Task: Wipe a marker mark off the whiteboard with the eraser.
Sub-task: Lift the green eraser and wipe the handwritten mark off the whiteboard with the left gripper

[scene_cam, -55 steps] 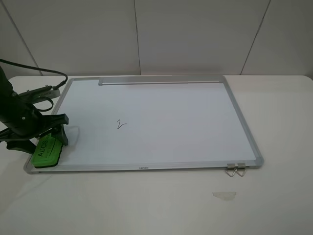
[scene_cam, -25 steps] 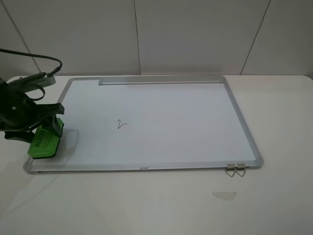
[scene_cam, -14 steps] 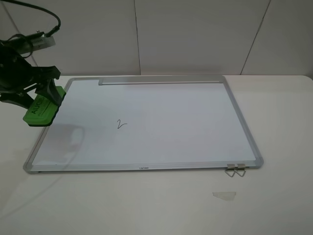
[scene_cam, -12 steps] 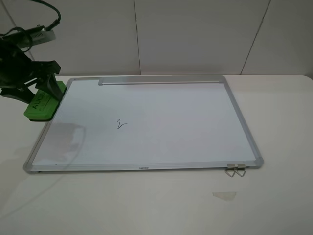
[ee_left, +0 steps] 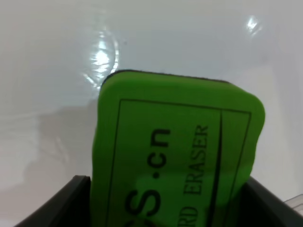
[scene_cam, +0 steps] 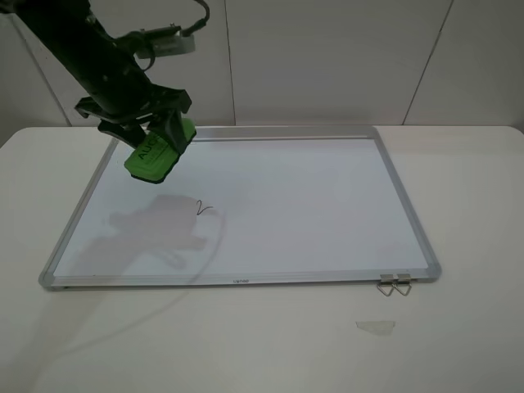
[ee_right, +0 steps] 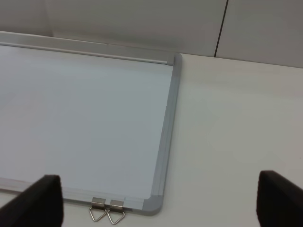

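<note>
Since the small dark squiggle of marker point(scene_cam: 203, 208) sits unsmeared left of centre on the large white board with the silver-grey metal frame point(scene_cam: 311, 278), I judge the wipe has not begun. I have the bright green rectangular eraser point(scene_cam: 155, 155) clamped between the black fingers of the left gripper point(scene_cam: 151, 139), printed face up, hanging clear of the surface to the far left of the mark. Its shadow falls beside the squiggle, so lowering and sliding near-right should meet it. The right gripper point(ee_right: 163, 201) sits spread and empty raised well back from the board, facing its near-right corner and the two metal clips point(scene_cam: 395, 286), out of the way.
</note>
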You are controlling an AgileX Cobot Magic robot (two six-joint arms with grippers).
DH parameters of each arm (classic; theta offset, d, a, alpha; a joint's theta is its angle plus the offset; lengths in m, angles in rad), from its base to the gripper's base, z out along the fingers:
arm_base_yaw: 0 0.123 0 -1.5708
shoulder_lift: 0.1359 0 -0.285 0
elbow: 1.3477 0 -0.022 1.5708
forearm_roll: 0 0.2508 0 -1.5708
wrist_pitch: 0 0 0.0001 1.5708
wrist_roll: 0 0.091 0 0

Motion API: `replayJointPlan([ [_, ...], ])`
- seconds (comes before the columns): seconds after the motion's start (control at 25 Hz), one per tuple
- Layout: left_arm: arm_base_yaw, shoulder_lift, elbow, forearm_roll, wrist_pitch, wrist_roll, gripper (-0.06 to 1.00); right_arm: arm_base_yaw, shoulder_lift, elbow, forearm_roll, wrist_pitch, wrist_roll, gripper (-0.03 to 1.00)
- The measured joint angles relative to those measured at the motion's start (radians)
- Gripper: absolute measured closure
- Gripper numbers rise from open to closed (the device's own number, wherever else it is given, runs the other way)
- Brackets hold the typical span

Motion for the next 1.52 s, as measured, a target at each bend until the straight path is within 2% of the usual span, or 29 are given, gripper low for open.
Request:
replayJointPlan([
  [0.2,-0.12,0.146,-0.118,0.08,0.034,-0.078,0.34,0.0,0.0,0.0,0.0,0.0,0.0,0.15],
  [0.4,-0.184,0.255,-0.167,0.122,0.062,-0.102,0.34,0.0,0.0,0.0,0.0,0.0,0.0,0.15],
  [0.72,-0.19,0.35,-0.167,0.214,0.03,-0.117,0.34,0.0,0.0,0.0,0.0,0.0,0.0,0.15],
  [0.96,-0.19,0.362,-0.167,0.218,-0.049,-0.117,0.34,0.0,0.0,0.0,0.0,0.0,0.0,0.15],
  [1.32,-0.19,0.409,-0.171,0.22,-0.045,-0.117,0.34,0.0,0.0,0.0,0.0,0.0,0.0,0.15],
  [1.52,-0.19,0.411,-0.171,0.251,-0.047,-0.121,0.34,0.0,0.0,0.0,0.0,0.0,0.0,0.15],
])
